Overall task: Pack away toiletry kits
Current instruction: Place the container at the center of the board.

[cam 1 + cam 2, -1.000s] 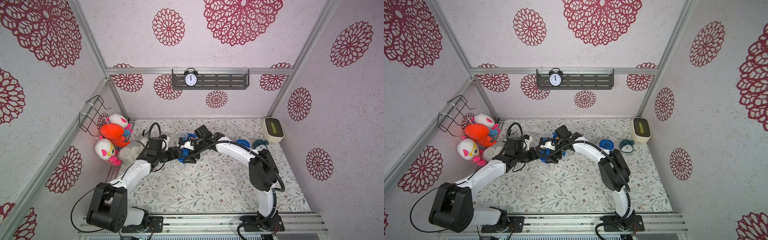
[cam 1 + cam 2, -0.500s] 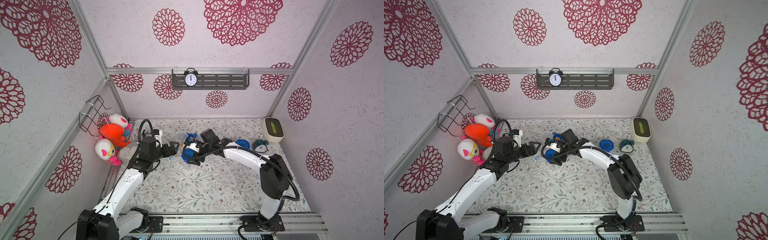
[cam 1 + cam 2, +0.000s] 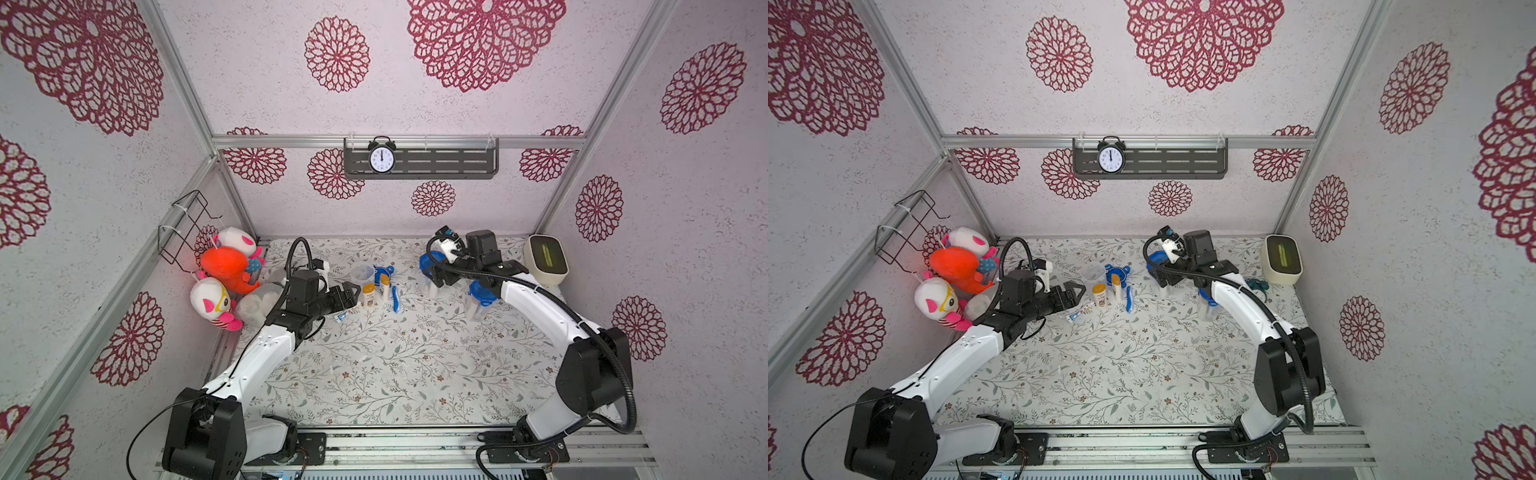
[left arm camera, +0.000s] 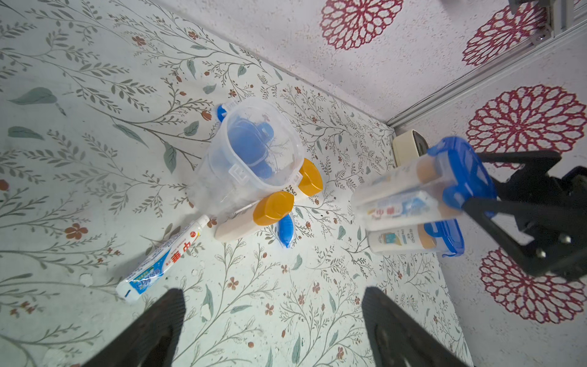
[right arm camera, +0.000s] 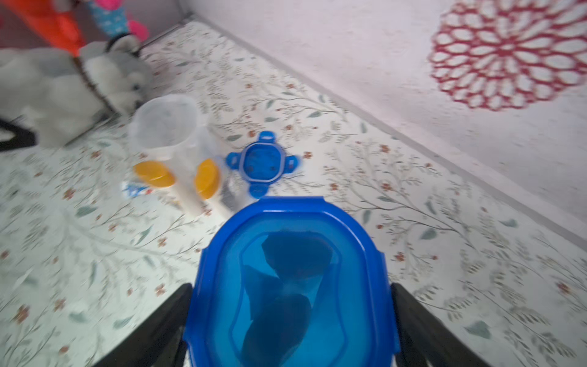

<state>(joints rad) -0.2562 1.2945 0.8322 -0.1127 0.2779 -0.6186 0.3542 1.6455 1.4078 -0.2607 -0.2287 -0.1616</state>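
Two jars filled, one kit loose on your counter.
Your right gripper clamps a lidded jar by its lid, near the second lidded jar. Your left gripper gapes wide, empty, beside the open jar, loose lid, two bottles, toothpaste and toothbrush mid-counter.

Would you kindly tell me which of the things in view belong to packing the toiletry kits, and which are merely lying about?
Belong: open clear jar, loose blue lid, two orange-capped bottles, blue toothbrush, toothpaste tube, lidded jar in the right pincer, second lidded jar.
Lying about: plush toys, black alarm clock, wall shelf, cream box.
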